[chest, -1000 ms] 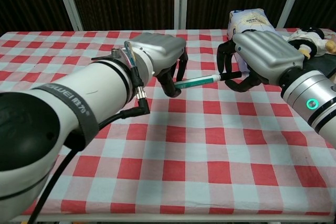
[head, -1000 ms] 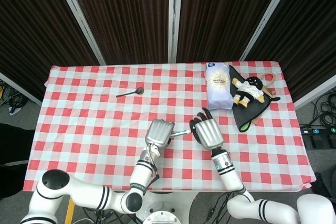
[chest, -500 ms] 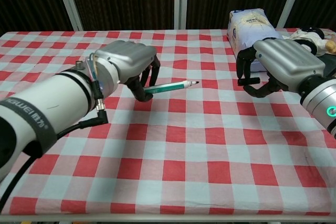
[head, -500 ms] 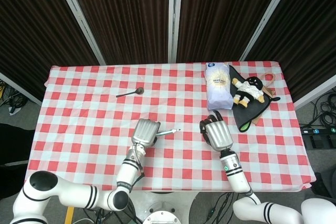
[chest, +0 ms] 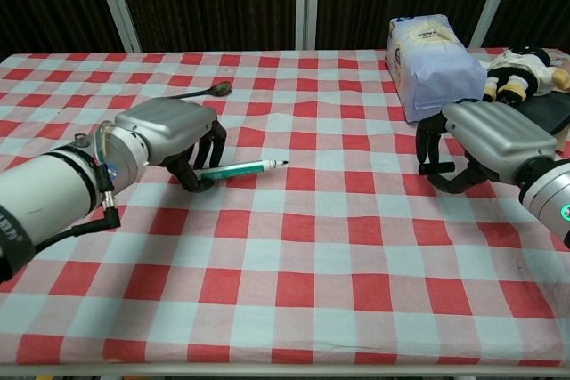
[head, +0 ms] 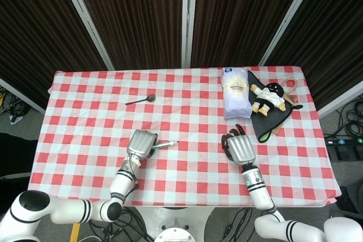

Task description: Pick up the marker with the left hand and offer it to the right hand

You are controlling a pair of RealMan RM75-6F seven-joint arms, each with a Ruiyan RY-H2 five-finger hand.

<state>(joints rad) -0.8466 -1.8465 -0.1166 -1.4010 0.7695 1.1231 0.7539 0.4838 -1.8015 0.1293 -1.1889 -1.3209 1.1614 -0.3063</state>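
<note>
The marker (chest: 240, 168) has a green and white barrel with a dark tip that points right. My left hand (chest: 169, 135) grips its left end low over the checked tablecloth (chest: 294, 264). From above, the left hand (head: 142, 143) sits left of centre and the marker (head: 163, 144) sticks out of it to the right. My right hand (chest: 485, 135) hovers well to the right of the tip, fingers loosely curled downward with the marker's black cap in them. A wide gap of cloth separates the right hand (head: 241, 147) from the marker.
A metal spoon (head: 140, 101) lies at the back left. A white flour bag (head: 235, 92) stands at the back right, and beside it a plush toy (head: 268, 97) lies on a dark cloth (head: 266, 124). The table's near edge lies well away from both hands.
The hands have drawn apart. My left hand carried the marker left and lower toward the cloth. My right hand moved right, away from the marker tip it was touching.
</note>
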